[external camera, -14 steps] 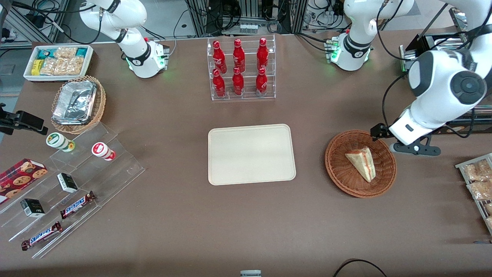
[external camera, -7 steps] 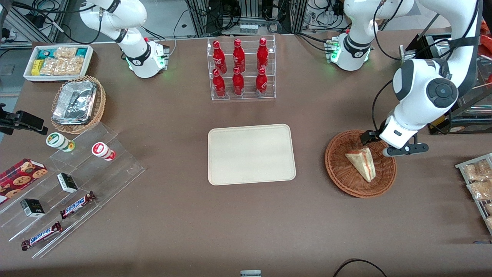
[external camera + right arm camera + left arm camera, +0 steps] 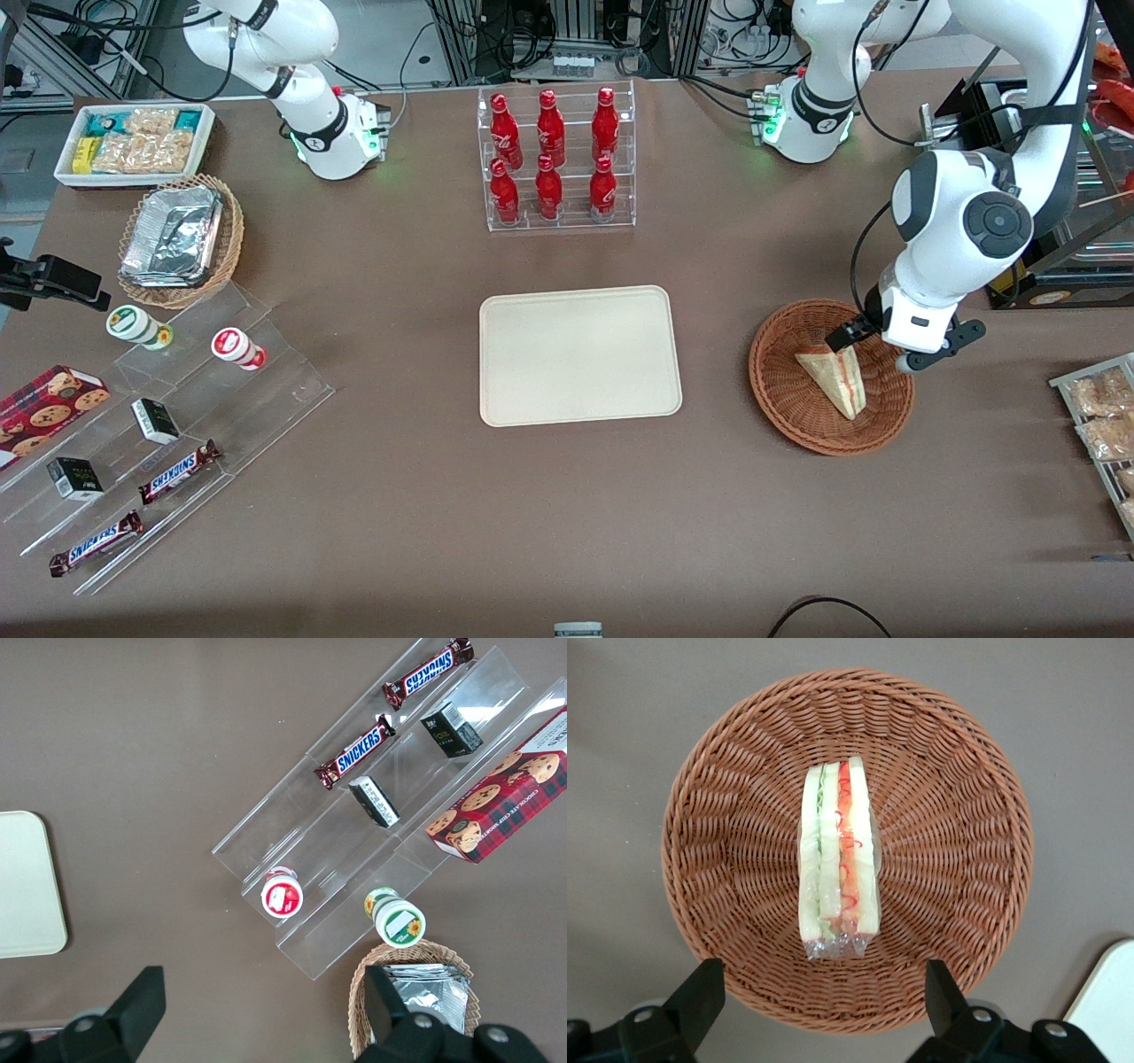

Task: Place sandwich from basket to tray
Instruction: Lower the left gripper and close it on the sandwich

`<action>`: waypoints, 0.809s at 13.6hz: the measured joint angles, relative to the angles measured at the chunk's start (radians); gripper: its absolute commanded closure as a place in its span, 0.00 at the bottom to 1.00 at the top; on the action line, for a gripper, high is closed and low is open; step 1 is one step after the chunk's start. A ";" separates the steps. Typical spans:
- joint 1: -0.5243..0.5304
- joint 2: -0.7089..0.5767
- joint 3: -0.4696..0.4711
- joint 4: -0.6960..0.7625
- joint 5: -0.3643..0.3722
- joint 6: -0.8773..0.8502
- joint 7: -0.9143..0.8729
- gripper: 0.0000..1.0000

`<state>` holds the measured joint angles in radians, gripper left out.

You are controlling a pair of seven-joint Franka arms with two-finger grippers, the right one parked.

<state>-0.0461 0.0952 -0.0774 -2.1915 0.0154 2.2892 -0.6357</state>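
Reddish-brown wicker forms the basket [image 3: 831, 378], where the sandwich [image 3: 837, 859] lies on its side, filling edge up. The pincer [image 3: 819, 1001] hangs above it, spread wide and grasping nothing. The tray [image 3: 579, 354] sits well apart on the bench [image 3: 425, 496].

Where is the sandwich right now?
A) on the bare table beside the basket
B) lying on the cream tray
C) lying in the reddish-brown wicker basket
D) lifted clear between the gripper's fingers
C: the sandwich lies in the basket, with the open gripper hovering above, not touching it, and nothing on the tray.
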 measured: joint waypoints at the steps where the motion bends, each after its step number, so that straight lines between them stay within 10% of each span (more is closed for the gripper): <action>1: 0.000 0.007 0.000 -0.004 0.000 0.019 -0.019 0.00; 11: 0.001 0.134 0.004 -0.019 0.000 0.174 -0.088 0.00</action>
<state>-0.0450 0.2292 -0.0736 -2.2107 0.0154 2.4631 -0.7237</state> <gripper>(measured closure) 0.000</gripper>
